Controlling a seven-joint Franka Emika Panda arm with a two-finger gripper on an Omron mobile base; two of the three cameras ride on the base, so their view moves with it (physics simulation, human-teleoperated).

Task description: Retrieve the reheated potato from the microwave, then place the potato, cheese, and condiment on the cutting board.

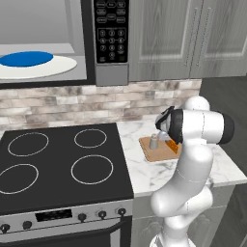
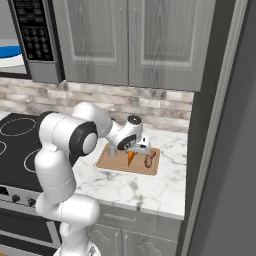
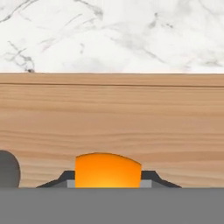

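We see the cheese [image 3: 107, 170] pinched between the gripper [image 2: 134, 151] jaws, low over the cutting board [image 2: 116, 162] on the marble counter [image 2: 150, 187], with the condiment [image 2: 112, 150] standing just left of it and the potato [image 2: 149, 159] lying just right. Our worry is the release: the wedge looks narrow-edged downward and could topple against the potato, or the lifting fingers could clip the nearby shaker.

- Arm [image 2: 65, 150] bent at the elbow, reaching forward and low.
- Gripper [image 2: 132, 152] points down, jaws closed on the cheese [image 3: 107, 169].
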